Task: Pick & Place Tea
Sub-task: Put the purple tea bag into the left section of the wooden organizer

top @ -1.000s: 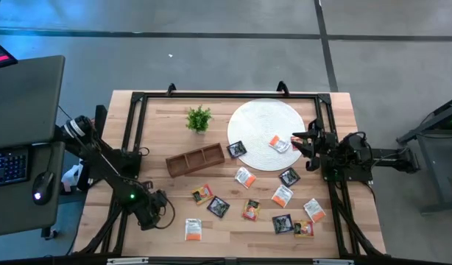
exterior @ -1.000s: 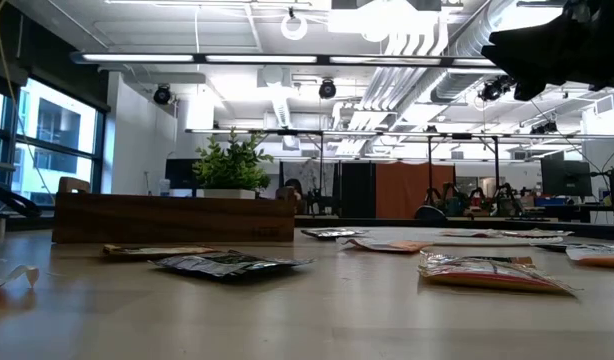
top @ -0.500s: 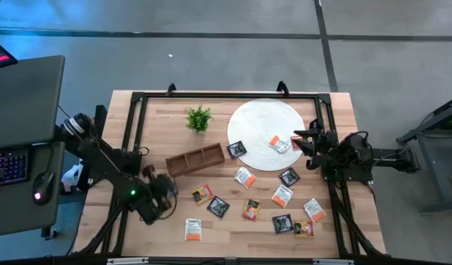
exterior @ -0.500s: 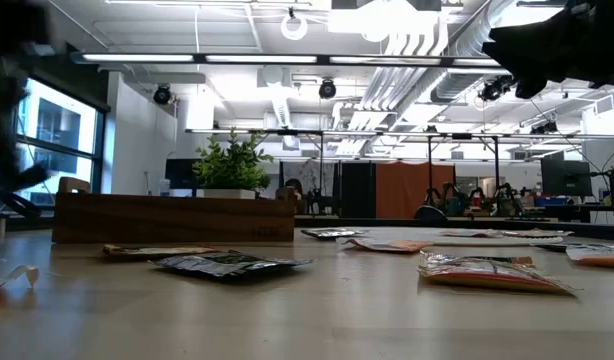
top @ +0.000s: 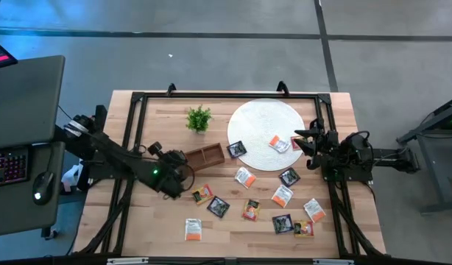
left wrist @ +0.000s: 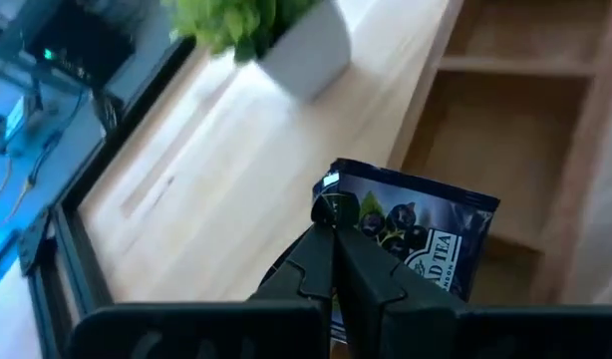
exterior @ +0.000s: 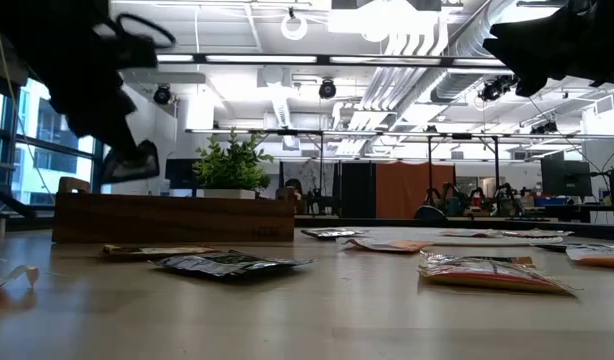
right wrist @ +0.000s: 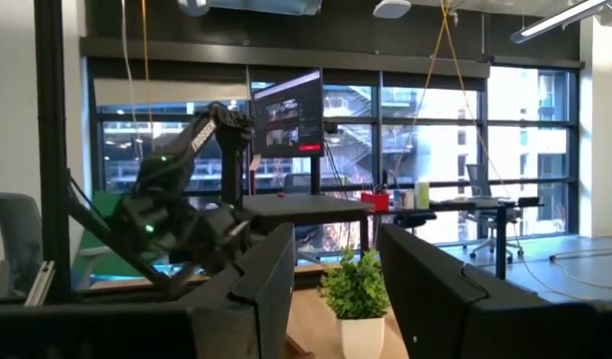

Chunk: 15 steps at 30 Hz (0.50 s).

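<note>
Pinched by its upper edge between the fully closed fingers of the left gripper (left wrist: 333,217): one dark tea sachet (left wrist: 426,239) with a berry print, hanging over the left end of the wooden tray (top: 211,153). Cannot tell whether it touches the wood below.

Lying loose and flat elsewhere:
- on the white disc (top: 259,118), a black sachet (top: 236,149) at its near left rim and an orange-and-white sachet (top: 278,143) toward its right side;
- just off the disc's near edge, an orange one (top: 245,177) and a black one (top: 288,177);
- nearer on the table (top: 160,110), spread in a loose band from left to right, further orange and black sachets, with a lone orange sachet (top: 193,230) closest to the near left.

Standing far of the tray and left of the disc: a small green plant (top: 199,118) in a white pot.

Hovering above the disc's right rim, well apart from the left arm: the right gripper (top: 299,140), fingers partly open, nothing between them.
</note>
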Tool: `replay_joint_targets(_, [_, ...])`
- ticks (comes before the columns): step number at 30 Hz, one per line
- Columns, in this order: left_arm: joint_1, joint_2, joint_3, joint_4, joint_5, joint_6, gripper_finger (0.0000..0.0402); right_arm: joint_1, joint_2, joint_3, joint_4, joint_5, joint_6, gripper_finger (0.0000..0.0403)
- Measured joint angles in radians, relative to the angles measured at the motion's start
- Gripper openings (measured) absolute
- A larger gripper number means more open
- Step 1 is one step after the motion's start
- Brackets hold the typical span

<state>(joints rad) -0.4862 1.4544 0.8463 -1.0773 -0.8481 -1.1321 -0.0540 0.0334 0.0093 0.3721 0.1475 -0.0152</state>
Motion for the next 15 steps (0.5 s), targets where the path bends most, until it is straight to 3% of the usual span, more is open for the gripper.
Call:
replay_joint_targets(7, [0.029,0.018,0.000,0.012,0.074,0.083,0.0012,0.000,0.000,0.000,0.004,0.000,0.015,0.0145])
replay_joint_targets(15, [0.029,0.017,0.000,0.012,0.101,0.081,0.0092,0.000,0.000,0.000,0.004,0.000,0.018,0.0145])
